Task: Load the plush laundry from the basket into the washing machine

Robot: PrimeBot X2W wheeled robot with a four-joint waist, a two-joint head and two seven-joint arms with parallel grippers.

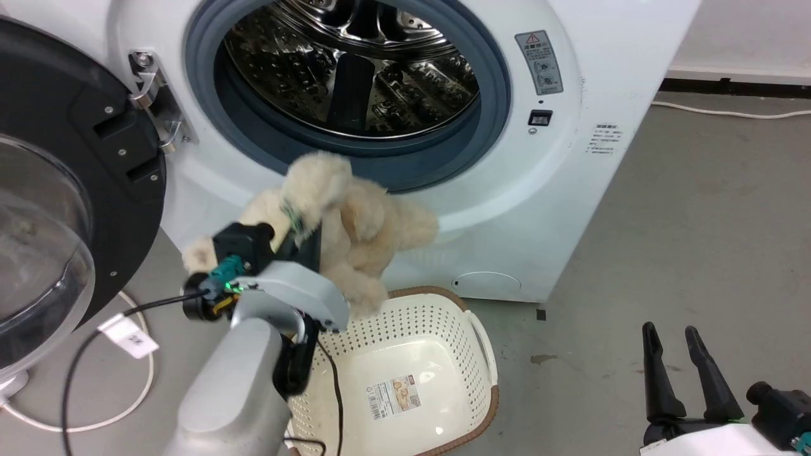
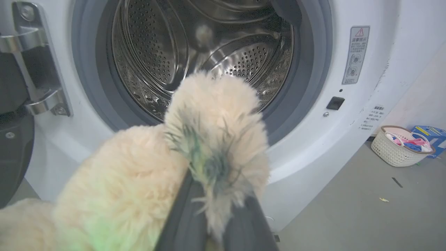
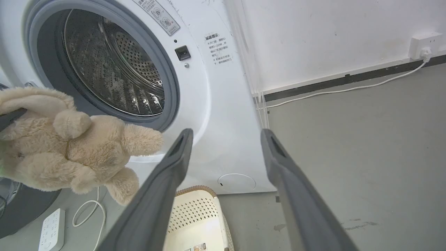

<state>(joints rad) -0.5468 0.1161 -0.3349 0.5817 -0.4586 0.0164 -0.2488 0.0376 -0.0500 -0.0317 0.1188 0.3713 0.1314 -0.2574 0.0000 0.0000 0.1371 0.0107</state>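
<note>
Plush toy [image 1: 361, 221] hangs pinched in the left gripper [image 1: 303, 227], held clear of the empty basket [image 1: 405, 323] at the washing machine's [image 1: 557, 190] lower door seal [image 1: 456, 152], presumably to go straight in, while the right gripper [image 1: 669, 329] waits spread apart

Cream-beige fur covers the plush laundry [image 1: 361, 221]. The washing machine [image 1: 557, 209] is white, with a blue-grey rubber ring [image 1: 494, 88] and a shiny steel drum [image 1: 405, 88] dotted with holes. The basket [image 1: 437, 323] is cream-white, perforated, rimmed in brown weave. The door [image 1: 76, 126] frame is black; the floor [image 1: 697, 240], grey.
</note>
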